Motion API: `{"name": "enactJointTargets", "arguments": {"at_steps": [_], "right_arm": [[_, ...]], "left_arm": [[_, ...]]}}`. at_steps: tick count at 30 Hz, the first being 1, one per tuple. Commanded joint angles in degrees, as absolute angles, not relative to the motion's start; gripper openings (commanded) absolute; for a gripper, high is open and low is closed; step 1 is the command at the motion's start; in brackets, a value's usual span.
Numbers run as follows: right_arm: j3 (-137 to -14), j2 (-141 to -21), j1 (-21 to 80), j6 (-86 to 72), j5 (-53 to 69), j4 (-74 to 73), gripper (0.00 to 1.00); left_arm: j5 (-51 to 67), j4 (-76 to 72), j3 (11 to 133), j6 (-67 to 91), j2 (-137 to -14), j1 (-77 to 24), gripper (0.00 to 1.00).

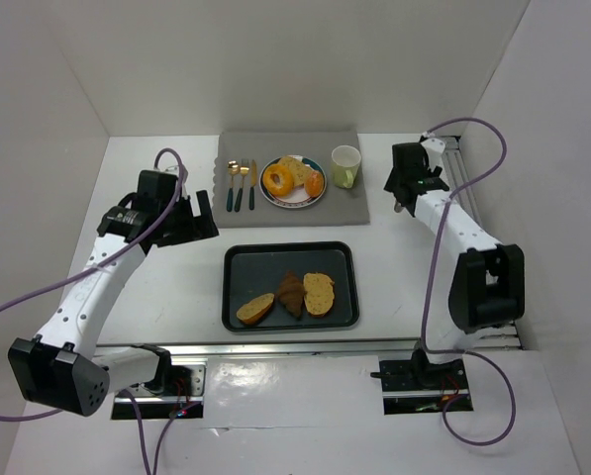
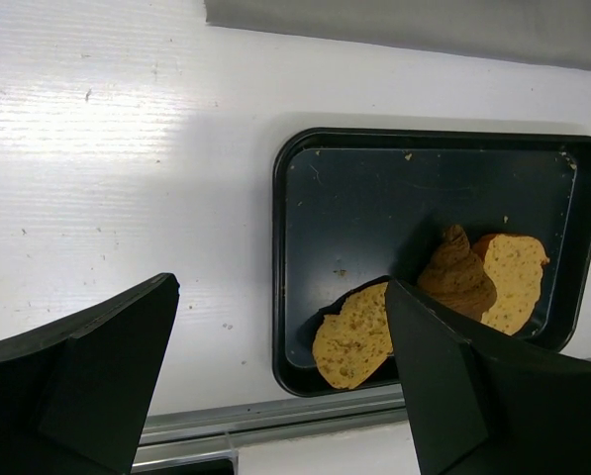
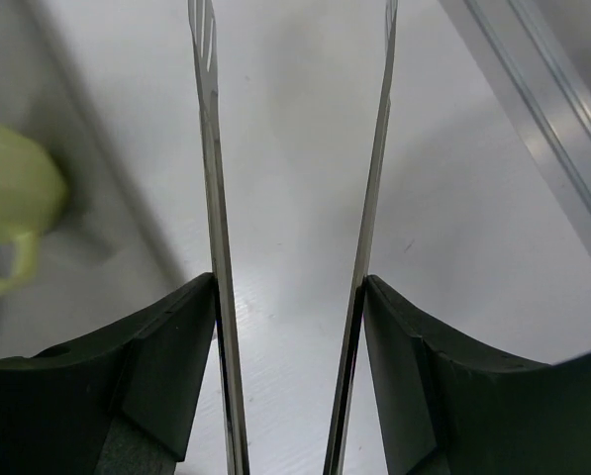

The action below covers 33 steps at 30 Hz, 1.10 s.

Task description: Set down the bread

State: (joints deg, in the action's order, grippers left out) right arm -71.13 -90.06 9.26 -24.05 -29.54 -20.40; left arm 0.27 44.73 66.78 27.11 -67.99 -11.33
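A black tray (image 1: 246, 265) holds a bread slice (image 1: 255, 309), a croissant (image 1: 291, 294) and another slice (image 1: 319, 293). In the left wrist view the near slice (image 2: 352, 338) lies at the tray's front corner, partly behind my finger. My left gripper (image 1: 198, 216) (image 2: 280, 287) hangs open over the table just left of the tray, holding nothing. My right gripper (image 1: 406, 188) (image 3: 290, 287) holds a pair of metal tongs (image 3: 208, 148), whose two blades stand apart with nothing between them. It hovers over the bare table right of the cup.
A grey mat (image 1: 354, 203) at the back carries a plate (image 1: 293, 203) with a bagel and other breads, a pale green cup (image 1: 345, 166) (image 3: 8, 198) and cutlery (image 1: 241, 184). A metal rail (image 3: 542, 109) runs along the right side. White walls enclose the table.
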Motion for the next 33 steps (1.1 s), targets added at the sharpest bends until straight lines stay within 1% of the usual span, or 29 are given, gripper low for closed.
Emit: {"name": "enactJointTargets", "arguments": {"at_steps": [1,6,9,10,13,14,18,24,29,31,32,33], "right_arm": [[-68.2,-93.8,7.4,-22.4,-29.6,-6.3,0.67],[-67.1,-99.7,5.2,-20.7,-25.7,0.1,0.68],[-66.5,-102.4,4.6,-20.7,-24.2,1.4,0.73],[-67.1,-103.1,4.0,-20.7,-23.3,0.4,0.83],[-70.0,-105.1,3.4,-20.7,-22.7,-3.7,0.97],[-70.5,-105.1,3.4,-21.5,-23.6,-4.7,1.00],[-71.9,-100.2,3.4,-24.3,-24.2,-8.9,1.00],[-74.2,-93.6,6.2,-27.8,-25.7,-20.7,1.00],[-68.2,-87.7,8.6,-28.3,-26.2,-25.1,1.00],[-64.0,-85.6,8.6,-28.3,-26.7,-26.0,1.00],[-62.3,-85.0,9.2,-28.3,-26.7,-25.3,0.97],[-60.9,-85.0,9.2,-28.3,-26.7,-25.3,0.97]], "left_arm": [[1.3,44.6,69.1,25.7,-66.4,-11.0,0.99],[2.0,44.6,67.9,25.7,-66.4,-11.0,0.99],[2.0,44.6,66.2,26.7,-65.7,-11.0,0.99],[2.0,44.6,65.4,26.7,-65.7,-11.0,0.99],[2.5,44.0,64.7,27.2,-65.2,-11.0,0.99],[2.5,44.0,64.7,27.2,-65.2,-11.0,0.99],[2.5,43.5,64.2,27.2,-65.2,-11.0,0.99],[2.0,43.0,64.2,28.3,-65.2,-11.0,0.99],[2.0,42.5,64.2,27.8,-65.2,-11.0,0.99],[2.0,42.5,64.2,27.2,-65.8,-11.0,0.99],[2.0,42.5,64.2,27.2,-65.8,-11.0,0.99],[2.0,42.5,64.2,27.2,-65.8,-11.0,0.99]]}}
